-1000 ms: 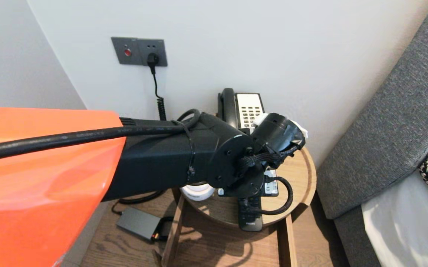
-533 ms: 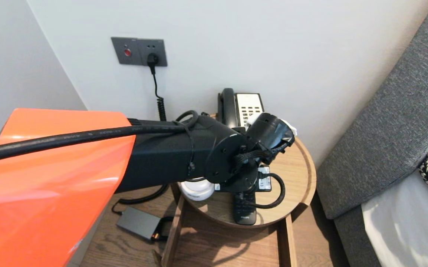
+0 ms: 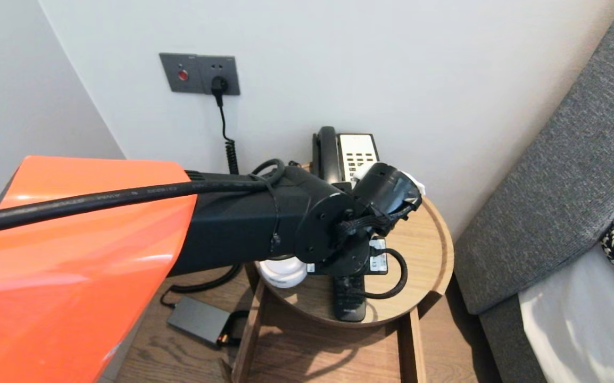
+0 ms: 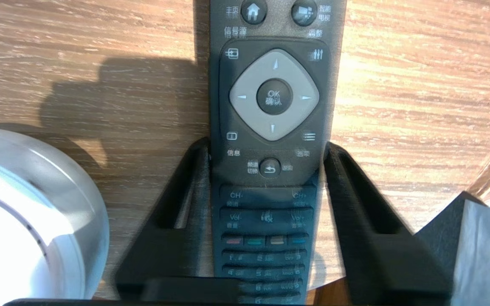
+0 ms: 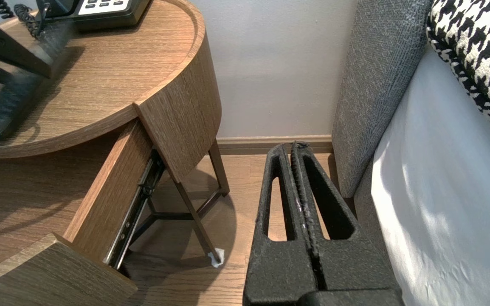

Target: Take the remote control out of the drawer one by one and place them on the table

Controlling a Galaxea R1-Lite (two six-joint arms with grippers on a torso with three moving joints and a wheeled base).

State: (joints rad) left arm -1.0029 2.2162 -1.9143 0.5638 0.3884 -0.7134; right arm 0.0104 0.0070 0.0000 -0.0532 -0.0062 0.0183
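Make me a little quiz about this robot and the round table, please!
1. True or false: the fingers of the right gripper are spread wide apart.
2. What lies between the fingers of the left gripper? A spoon, B remote, C cup.
3. What is the remote resting on?
Key: 1 false, they are pressed together. 2 B. 3 The round wooden table.

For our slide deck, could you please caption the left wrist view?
Left gripper open around a black remote control on the wooden tabletop, white round object alongside.
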